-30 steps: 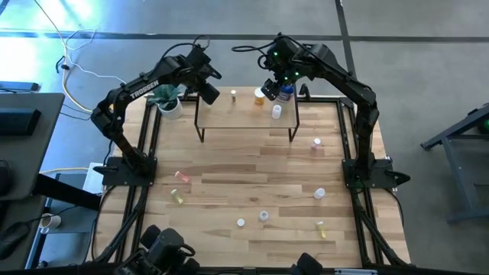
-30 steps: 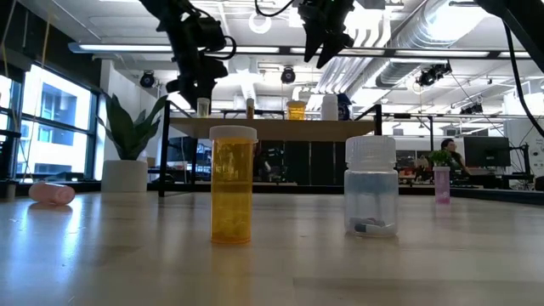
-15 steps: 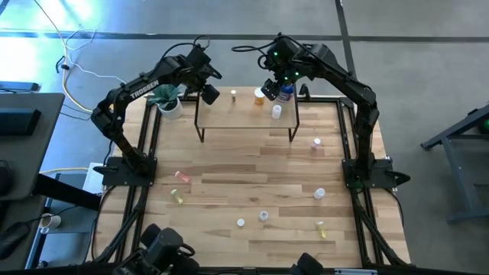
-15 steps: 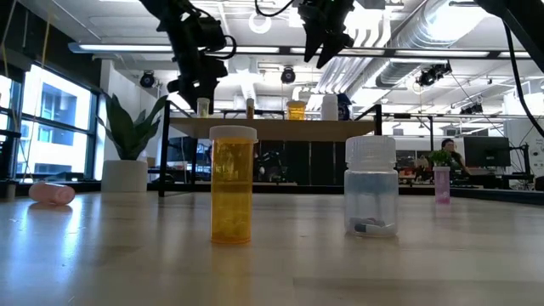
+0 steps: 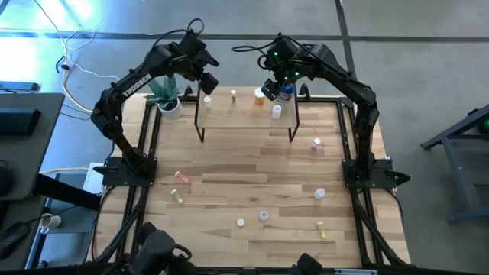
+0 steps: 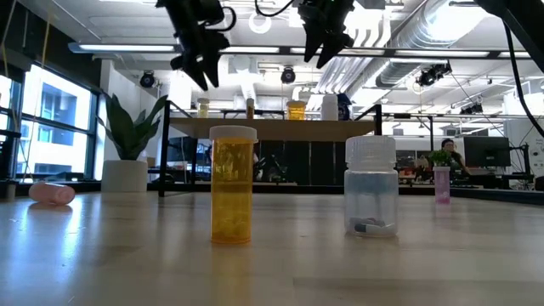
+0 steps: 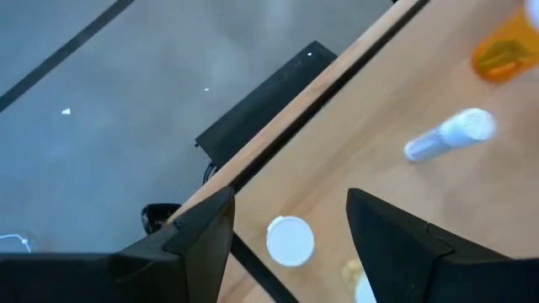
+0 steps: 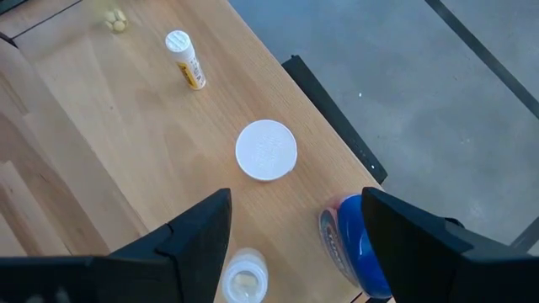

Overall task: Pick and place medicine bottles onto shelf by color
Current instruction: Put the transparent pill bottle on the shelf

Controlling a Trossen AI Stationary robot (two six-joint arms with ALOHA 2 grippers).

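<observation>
The left tool (image 5: 200, 70) is lifting away from the shelf (image 5: 246, 116), its fingers now spread apart and gripping nothing; a second ago it was sitting lower, closed around a small yellowish vial (image 5: 207, 100). That vial is now standing free on the shelf's left end, directly below the tool, beside a slim white-capped bottle (image 5: 233, 95). This is looking like a finished placement, so the left arm is probably free to fetch another. The right tool (image 5: 276, 80) is hovering, fingers apart and empty, over the shelf's right end, where an orange bottle (image 5: 260, 96), a white-lidded one (image 5: 276, 111) and the blue bottle (image 5: 286, 92) are sitting just beneath it. Several bottles are waiting on the worktop (image 5: 252, 172), well away from both tools.
</observation>
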